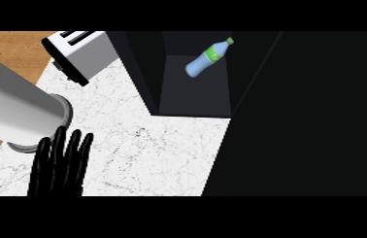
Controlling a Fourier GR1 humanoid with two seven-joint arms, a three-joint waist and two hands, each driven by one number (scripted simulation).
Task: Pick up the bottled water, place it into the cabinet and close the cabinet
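Bottle [208,59] lies tilted inside cabinet [193,101], well apart from left-hand fingers [63,159].

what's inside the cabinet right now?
One water bottle, tilted, green cap toward the upper right, inside the open cabinet. Nothing else shows on the visible floor. The large dark panel at the right hides the cabinet's right part.

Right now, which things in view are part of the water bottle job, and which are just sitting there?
Job:
bottled water, lying tilted inside the cabinet
cabinet, open
left hand, open at the lower left

Just there:
toaster
grey canister-like object
counter
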